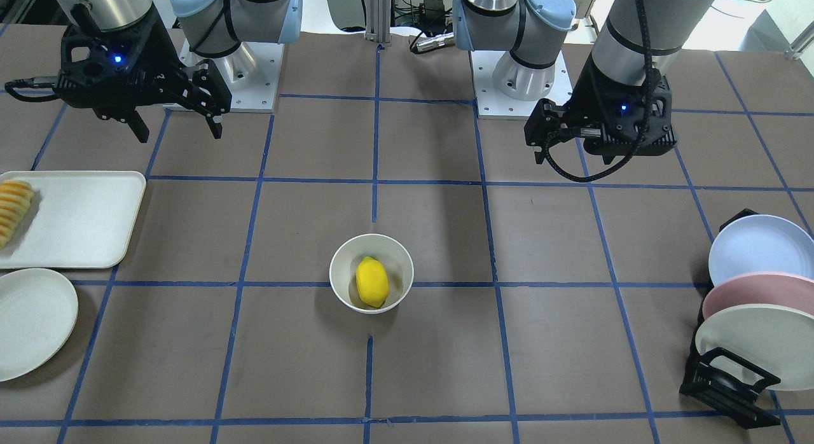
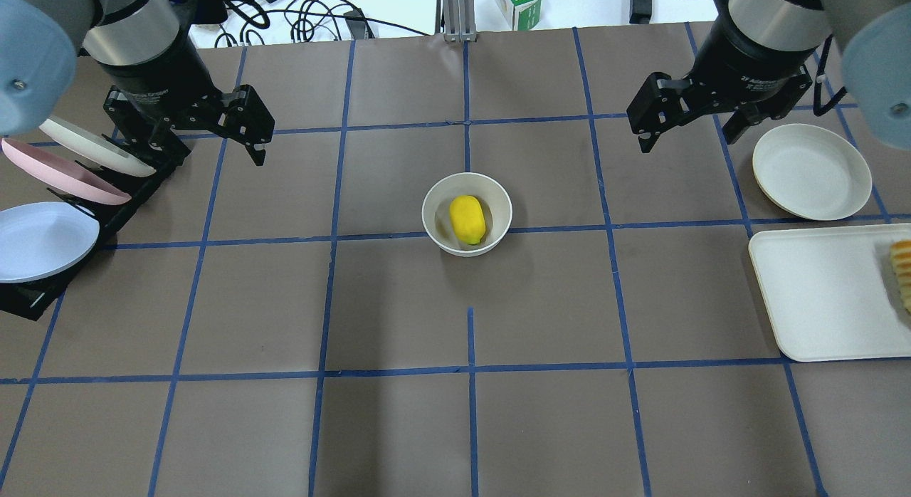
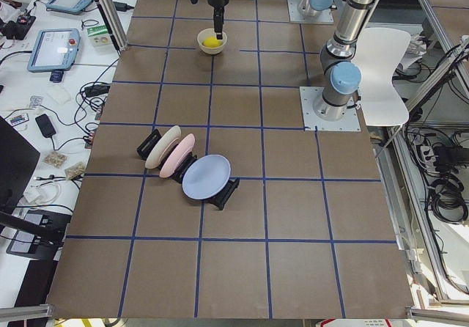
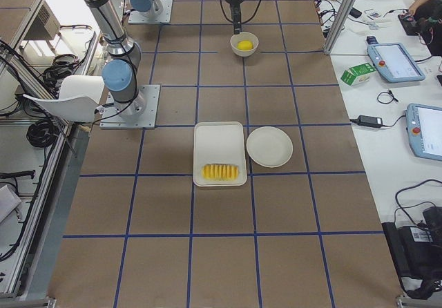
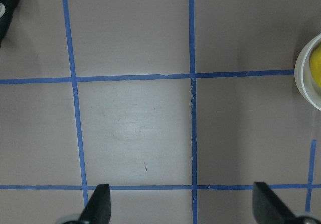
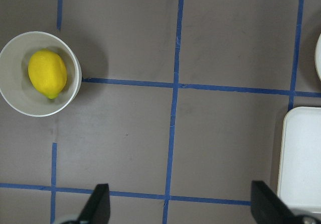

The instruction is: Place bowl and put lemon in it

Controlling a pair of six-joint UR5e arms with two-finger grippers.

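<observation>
The off-white bowl (image 1: 341,269) stands upright near the middle of the table, and the yellow lemon (image 1: 372,282) lies inside it. Both also show in the overhead view, bowl (image 2: 433,213) and lemon (image 2: 467,218), and in the right wrist view, bowl (image 6: 14,86) and lemon (image 6: 47,74). The left wrist view catches only part of the bowl and lemon. My left gripper (image 2: 213,152) is open and empty, raised over the table to the bowl's left. My right gripper (image 2: 689,142) is open and empty, raised to the bowl's right. Neither touches the bowl.
A white tray (image 2: 818,297) with orange-yellow sliced food (image 2: 902,269) and a flat off-white plate (image 2: 811,171) lie on my right side. A black rack (image 2: 135,198) holding three plates stands on my left. Blue tape lines grid the brown table.
</observation>
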